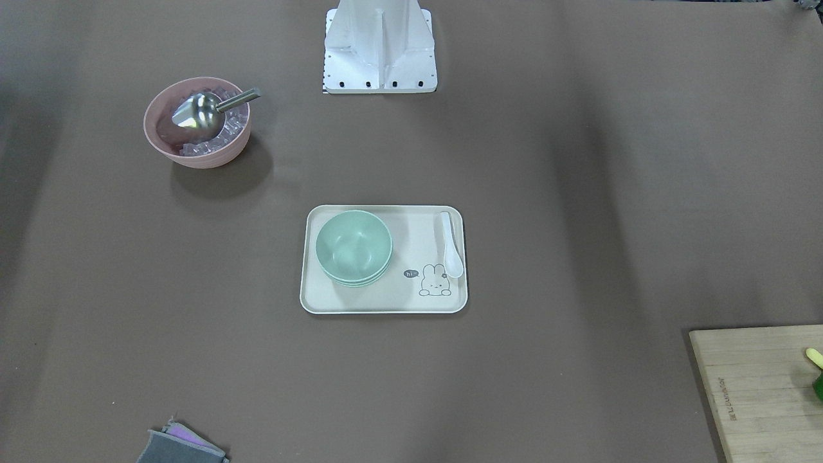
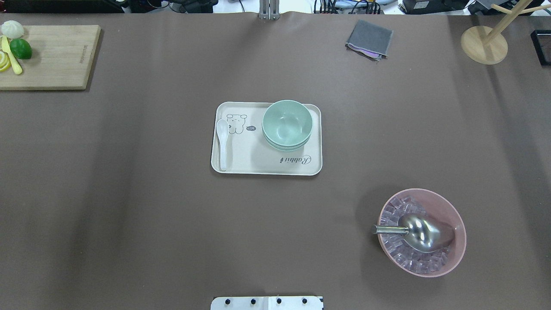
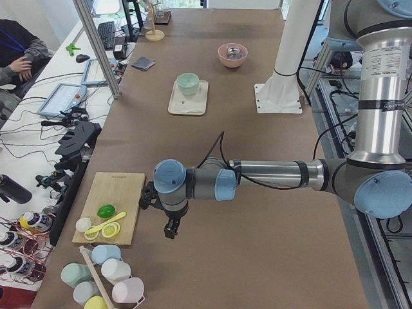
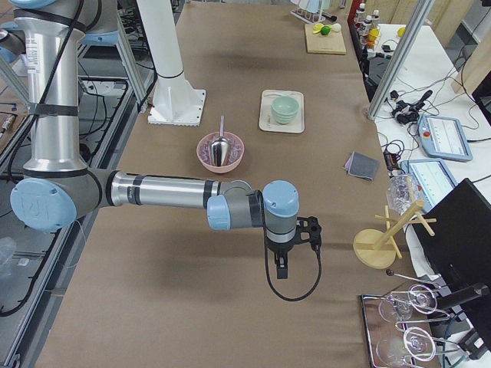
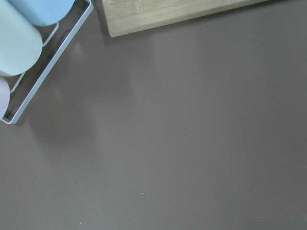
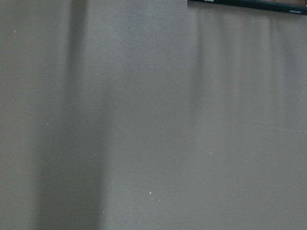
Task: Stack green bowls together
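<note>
The green bowls [image 1: 353, 247] sit nested in one stack on a cream rabbit-print tray [image 1: 379, 297] in the table's middle; the stack also shows in the overhead view [image 2: 287, 125] and small in both side views [image 3: 188, 82] [image 4: 285, 107]. My left gripper [image 3: 168, 228] hangs over bare table near the cutting board, far from the bowls. My right gripper [image 4: 281, 268] hangs over bare table at the opposite end. Both grippers show only in the side views, so I cannot tell whether they are open or shut. The wrist views show mostly table surface.
A pink bowl [image 2: 422, 232] with ice cubes and a metal scoop stands towards my right. A white spoon [image 2: 222, 142] lies on the tray. A wooden cutting board [image 2: 47, 56] with fruit, a grey cloth [image 2: 369, 38] and a wooden stand [image 2: 484, 43] sit at the far edge.
</note>
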Robot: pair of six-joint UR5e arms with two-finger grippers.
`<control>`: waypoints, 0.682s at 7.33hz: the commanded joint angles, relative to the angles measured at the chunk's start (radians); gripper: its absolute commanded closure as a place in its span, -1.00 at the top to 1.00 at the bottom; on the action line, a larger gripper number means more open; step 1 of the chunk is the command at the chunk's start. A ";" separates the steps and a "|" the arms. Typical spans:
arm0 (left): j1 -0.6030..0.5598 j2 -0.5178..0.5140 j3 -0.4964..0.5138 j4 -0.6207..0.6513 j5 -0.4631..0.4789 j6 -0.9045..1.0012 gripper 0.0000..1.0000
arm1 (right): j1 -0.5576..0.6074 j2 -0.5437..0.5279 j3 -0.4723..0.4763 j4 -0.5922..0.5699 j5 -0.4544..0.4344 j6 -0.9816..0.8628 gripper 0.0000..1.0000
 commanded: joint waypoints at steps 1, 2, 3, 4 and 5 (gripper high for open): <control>-0.001 0.031 -0.032 -0.006 0.000 -0.001 0.98 | -0.002 -0.005 -0.003 0.007 0.003 0.002 1.00; -0.001 0.031 -0.032 -0.006 0.000 0.001 0.98 | -0.002 -0.010 -0.005 0.008 0.010 -0.001 1.00; -0.001 0.031 -0.030 -0.006 0.000 0.001 0.98 | -0.002 -0.010 -0.005 0.008 0.011 -0.005 1.00; -0.001 0.032 -0.030 -0.006 0.000 0.001 0.98 | -0.002 -0.013 -0.005 0.010 0.013 -0.006 1.00; -0.001 0.032 -0.030 -0.006 0.000 0.001 0.98 | -0.002 -0.015 -0.005 0.010 0.013 -0.008 1.00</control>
